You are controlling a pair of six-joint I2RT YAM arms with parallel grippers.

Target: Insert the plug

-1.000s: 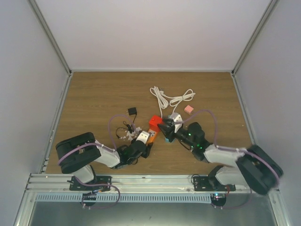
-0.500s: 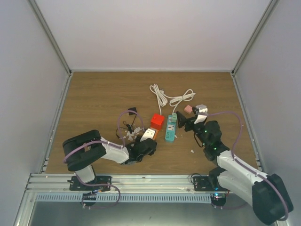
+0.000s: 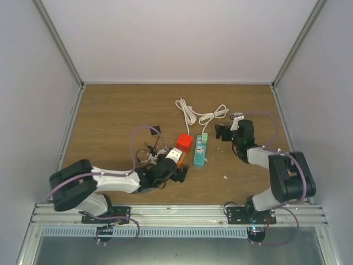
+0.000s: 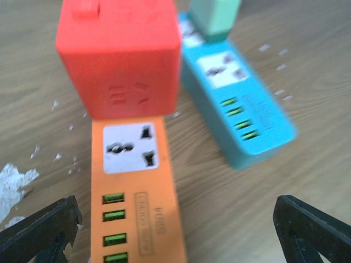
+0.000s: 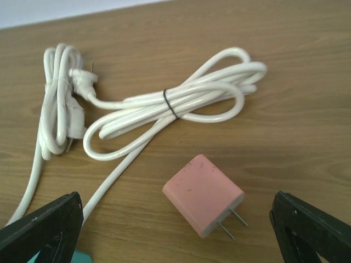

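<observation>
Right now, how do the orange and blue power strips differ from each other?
The orange power strip carries a big red cube adapter; the blue power strip carries a smaller pale green adapter. The orange one runs straight toward the left wrist camera, while the blue one lies to its right, angled away. Both show a free socket on a white panel and a row of green USB ports.

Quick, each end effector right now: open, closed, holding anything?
Left end effector: open, empty, over orange power strip.
Right end effector: open, empty, over pink charger.
</observation>
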